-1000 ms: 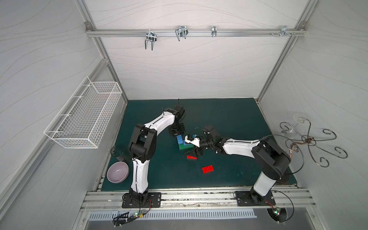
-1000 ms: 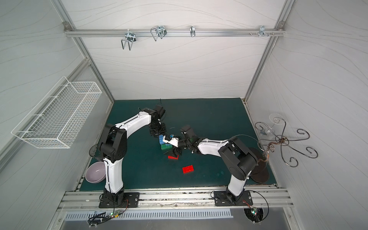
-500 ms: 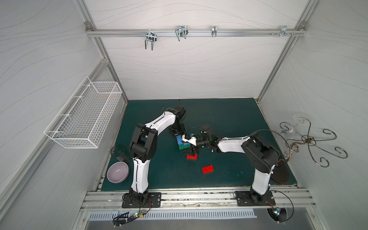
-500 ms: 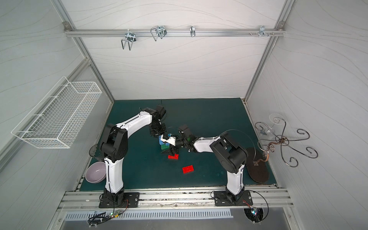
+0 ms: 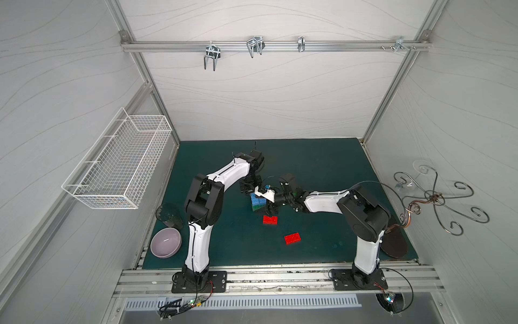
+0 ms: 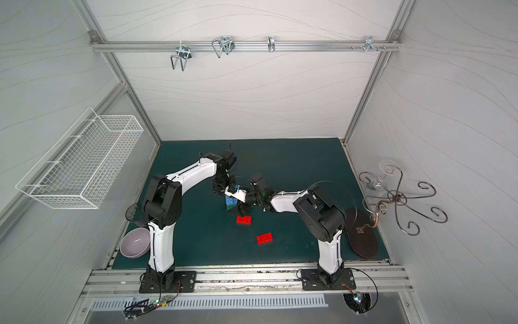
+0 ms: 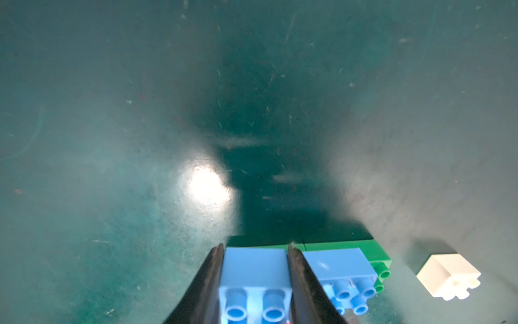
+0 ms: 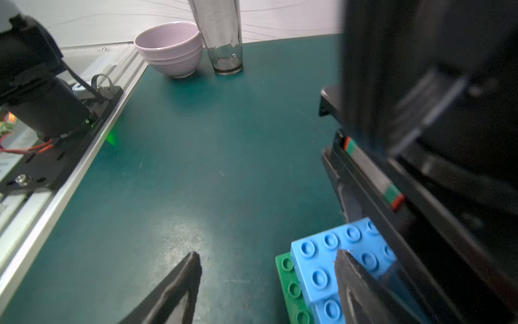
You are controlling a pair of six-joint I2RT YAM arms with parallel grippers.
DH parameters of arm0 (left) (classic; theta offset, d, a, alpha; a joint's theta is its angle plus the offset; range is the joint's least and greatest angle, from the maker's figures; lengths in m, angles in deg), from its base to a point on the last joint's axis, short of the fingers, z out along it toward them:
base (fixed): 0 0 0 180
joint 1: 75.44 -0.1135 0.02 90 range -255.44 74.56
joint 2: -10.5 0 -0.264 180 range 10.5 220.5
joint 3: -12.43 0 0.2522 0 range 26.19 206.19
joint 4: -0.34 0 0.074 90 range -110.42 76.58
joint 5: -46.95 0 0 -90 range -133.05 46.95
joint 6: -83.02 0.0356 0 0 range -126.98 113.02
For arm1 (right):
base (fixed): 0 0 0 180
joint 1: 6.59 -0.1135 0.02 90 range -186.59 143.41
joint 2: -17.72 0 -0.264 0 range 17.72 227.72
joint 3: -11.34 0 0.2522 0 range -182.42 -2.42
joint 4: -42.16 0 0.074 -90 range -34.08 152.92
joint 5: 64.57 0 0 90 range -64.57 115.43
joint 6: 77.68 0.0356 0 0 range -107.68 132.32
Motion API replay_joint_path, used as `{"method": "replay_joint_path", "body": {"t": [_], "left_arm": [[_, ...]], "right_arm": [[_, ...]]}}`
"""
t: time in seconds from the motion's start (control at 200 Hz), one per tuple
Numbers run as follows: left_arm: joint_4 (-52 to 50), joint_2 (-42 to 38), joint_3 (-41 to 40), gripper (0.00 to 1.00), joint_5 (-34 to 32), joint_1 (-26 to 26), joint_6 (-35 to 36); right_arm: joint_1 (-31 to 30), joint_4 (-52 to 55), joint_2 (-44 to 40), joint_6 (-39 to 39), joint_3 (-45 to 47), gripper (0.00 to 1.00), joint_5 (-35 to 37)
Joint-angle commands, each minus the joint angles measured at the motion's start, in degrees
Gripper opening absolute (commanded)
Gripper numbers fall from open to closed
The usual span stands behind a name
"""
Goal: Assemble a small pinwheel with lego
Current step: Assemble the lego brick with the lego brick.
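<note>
1. Lying nearest the front edge of the counter (image 5: 322,168), a red brick (image 5: 292,238) rests flat and alone with its studs up. Both top views show it (image 6: 264,238).
2. Off at the left edge, about level with it, sits a lilac bowl (image 5: 166,242), with a dark drinking glass (image 5: 169,214) standing upright just behind.
3. A second red brick (image 5: 270,219) lies flat farther in, well apart from the first and near the unfinished pinwheel.
4. The pinwheel (image 5: 258,202) stands mid-counter between the two arms. So far it is blue bricks stacked on green ones.
5. The right pincer (image 8: 266,254) is spread wide and holds nothing. One finger (image 8: 353,280) overlaps the blue studs, though contact is hard to judge, and its partner hangs over bare mat.
6. The left pincer (image 7: 255,246) is pinching a blue brick (image 7: 253,269) of the pinwheel, with a finger pressed to each side.
7. A white brick (image 7: 448,276) lies loose on the counter just beside the green layer, not touching it.
8. Farthest back and higher up, a white wire basket (image 5: 120,165) hangs on the left wall.
</note>
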Motion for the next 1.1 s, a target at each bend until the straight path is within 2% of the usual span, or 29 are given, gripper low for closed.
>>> {"method": "replay_joint_path", "body": {"t": [0.0, 0.165, 0.365, 0.665, 1.095], "left_arm": [[-0.3, 0.7, 1.2, 0.13, -1.0, 0.3, -0.3], [-0.9, 1.1, 1.8, 0.13, -1.8, 0.4, 0.2], [-0.3, 1.0, 1.0, 0.13, -1.2, 0.5, 0.1], [-1.7, 2.9, 4.1, 0.12, -1.6, 0.6, 0.5], [-1.6, 2.5, 4.1, 0.12, -2.0, 1.4, -0.5]], "right_arm": [[0.0, -2.7, -1.7, 6.9, 2.1, 0.78, -0.9], [-0.4, -9.1, 2.2, 8.2, 3.3, 0.77, -1.3], [-0.4, -11.4, 2.3, 8.6, 3.4, 0.77, -2.2], [0.0, -9.0, 4.0, 7.3, 2.1, 0.77, -3.8], [0.1, -7.5, 6.5, 8.1, 0.7, 0.76, -4.9]]}}
